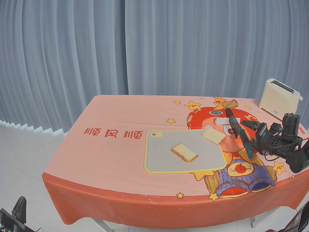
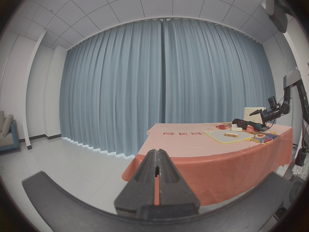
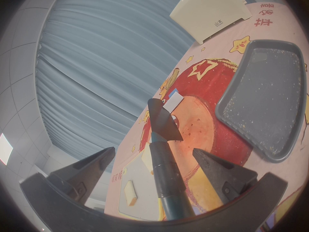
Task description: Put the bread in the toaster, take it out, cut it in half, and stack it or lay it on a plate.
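Two bread halves are out on the table. One half (image 1: 184, 152) lies in the middle of the grey, yellow-rimmed cutting board (image 1: 161, 158). The other half (image 1: 213, 135) sits at the board's far right corner. A knife (image 1: 239, 132) with a black blade and teal handle lies just right of the board, its tip by a small white block (image 1: 222, 121). My right gripper (image 1: 249, 136) is open, and the knife handle (image 3: 165, 174) lies between its spread fingers untouched. The cream toaster (image 1: 279, 99) stands at the far right. My left gripper (image 2: 156, 178) is shut on nothing, low and off the table's left side.
A dark grey plate (image 3: 264, 100) dusted with crumbs sits on the table beside my right gripper, on the toaster's near side. The left half of the pink cloth (image 1: 112, 152) is bare. A blue curtain hangs behind the table.
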